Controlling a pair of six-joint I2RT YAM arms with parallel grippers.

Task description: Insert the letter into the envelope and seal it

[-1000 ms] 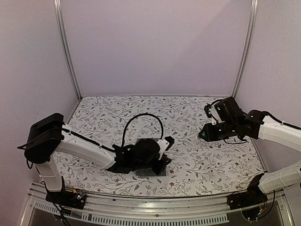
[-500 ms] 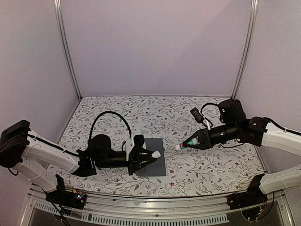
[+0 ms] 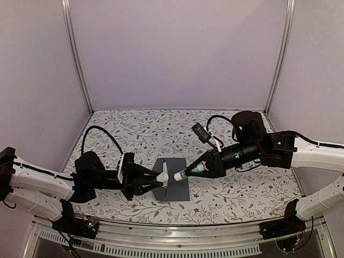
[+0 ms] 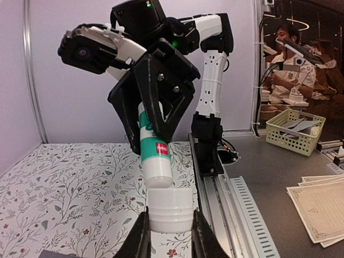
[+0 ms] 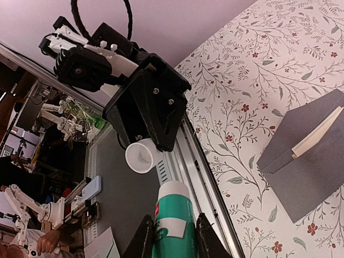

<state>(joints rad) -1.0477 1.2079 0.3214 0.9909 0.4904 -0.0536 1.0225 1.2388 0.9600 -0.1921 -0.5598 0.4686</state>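
The grey envelope (image 3: 179,191) lies flat on the flowered cloth of the bench (image 3: 247,191), near its front edge. The flap is lifted, and a tan strip of the letter (image 5: 318,130) shows inside. Just above it the 2 arms meet. The left end effector (image 3: 160,177) is closed narrow on a small white cap (image 3: 165,176). The right end effector (image 3: 201,169) grips a teal-and-white tube (image 3: 188,173), its tip aimed at the cap's mouth. Whether they touch, I cannot tell.

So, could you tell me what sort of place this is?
Probably a robotics lab: a walled booth with a floral tablecloth, a person working nearby, and another small robot arm beyond.
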